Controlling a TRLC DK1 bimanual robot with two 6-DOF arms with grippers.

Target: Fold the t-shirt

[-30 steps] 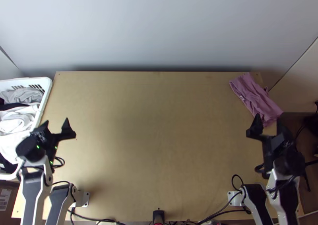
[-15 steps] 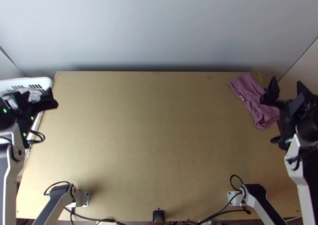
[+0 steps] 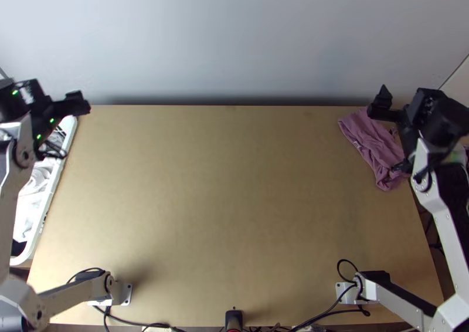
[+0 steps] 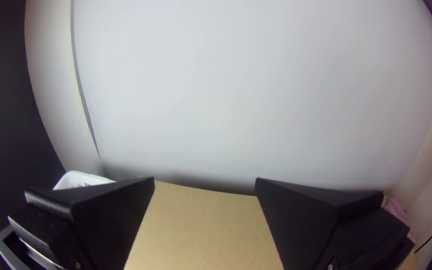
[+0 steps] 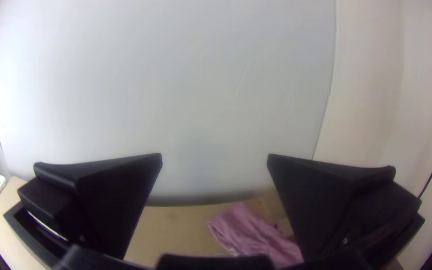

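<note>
My right tool (image 5: 215, 156), wide open and empty, is nearer the t-shirt (image 3: 370, 141); my left tool (image 4: 205, 179) gapes empty too.
The t-shirt lies rumpled below the right one, long axis slanting from the bench's (image 3: 234, 214) right edge farther back.

Beyond the right gripper (image 3: 403, 95), the pale wall (image 3: 234, 39) is bright, its foot shadowed. Both wrist views bend edges.
</note>
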